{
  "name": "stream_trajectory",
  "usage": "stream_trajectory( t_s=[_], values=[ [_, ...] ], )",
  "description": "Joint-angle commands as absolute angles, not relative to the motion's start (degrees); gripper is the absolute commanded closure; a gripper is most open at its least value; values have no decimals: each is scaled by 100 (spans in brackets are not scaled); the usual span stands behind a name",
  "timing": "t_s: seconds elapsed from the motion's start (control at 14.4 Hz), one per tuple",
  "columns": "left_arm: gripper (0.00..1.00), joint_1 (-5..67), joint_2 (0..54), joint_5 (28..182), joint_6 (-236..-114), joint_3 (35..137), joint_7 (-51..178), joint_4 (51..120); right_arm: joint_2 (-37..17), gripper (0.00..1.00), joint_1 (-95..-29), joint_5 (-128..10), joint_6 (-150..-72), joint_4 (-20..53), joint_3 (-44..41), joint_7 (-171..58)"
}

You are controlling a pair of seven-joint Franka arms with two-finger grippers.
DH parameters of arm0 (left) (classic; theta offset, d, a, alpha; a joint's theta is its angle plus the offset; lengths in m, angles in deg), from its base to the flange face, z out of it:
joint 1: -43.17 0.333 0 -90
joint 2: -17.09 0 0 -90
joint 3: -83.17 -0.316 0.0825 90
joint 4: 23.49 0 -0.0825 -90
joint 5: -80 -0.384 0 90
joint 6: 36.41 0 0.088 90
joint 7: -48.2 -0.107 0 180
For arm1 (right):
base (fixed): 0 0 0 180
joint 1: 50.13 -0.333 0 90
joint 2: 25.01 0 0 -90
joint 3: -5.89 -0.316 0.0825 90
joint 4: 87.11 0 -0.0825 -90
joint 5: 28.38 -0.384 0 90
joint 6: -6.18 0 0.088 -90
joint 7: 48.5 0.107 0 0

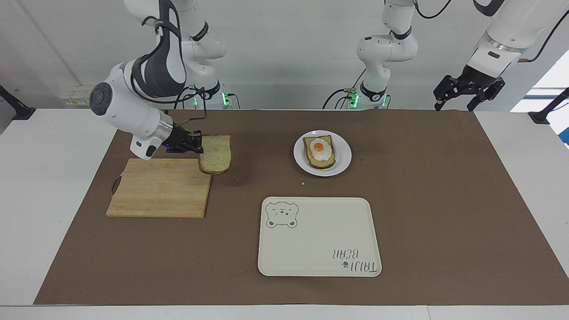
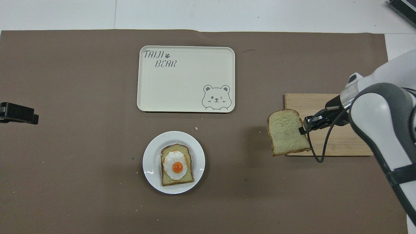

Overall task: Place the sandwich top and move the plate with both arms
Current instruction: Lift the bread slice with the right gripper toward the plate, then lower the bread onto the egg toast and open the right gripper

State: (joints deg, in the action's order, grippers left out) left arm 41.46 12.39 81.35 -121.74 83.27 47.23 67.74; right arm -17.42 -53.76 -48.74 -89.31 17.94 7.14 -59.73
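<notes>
My right gripper is shut on the edge of the sandwich top, a plain pale bread slice, and holds it in the air over the cutting board's edge toward the plate. Both show in the overhead view, the gripper beside the slice. The small white plate sits on the brown mat near the robots and carries a bread slice with a fried egg; the plate also shows from above. My left gripper waits open and raised at the left arm's end of the table.
A wooden cutting board lies bare at the right arm's end of the table. A cream tray with a bear drawing lies farther from the robots than the plate. A few crumbs dot the brown mat.
</notes>
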Motion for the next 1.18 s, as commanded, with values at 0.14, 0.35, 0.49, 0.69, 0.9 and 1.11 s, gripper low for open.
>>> stream_trajectory(
  t_s=[0.14,0.35,0.49,0.69,0.9,1.11],
  values=[
    [0,4238,1138,8123,-12211,8379,4741,6871,-1850,100,-6145,-5035,-9392,1898,712,-4966],
    [0,4151,1138,8132,-12167,8414,4776,6871,-1859,100,-6690,-5079,-9709,1898,711,-4438],
    [0,4159,1129,8132,-12167,8423,4759,6888,-1912,100,-6989,-5333,-9815,1924,711,-4332],
    [0,4168,1102,8175,-12167,8423,4706,6959,-1982,100,-7393,-5387,-9937,1950,703,-4165],
    [0,4212,1094,8377,-12193,8423,4706,6985,-1991,100,-7833,-5387,-10482,2038,703,-3770],
    [0,4221,1050,8482,-12219,8414,4706,7073,-1869,100,-8176,-5474,-10842,2038,703,-3392]
  ],
)
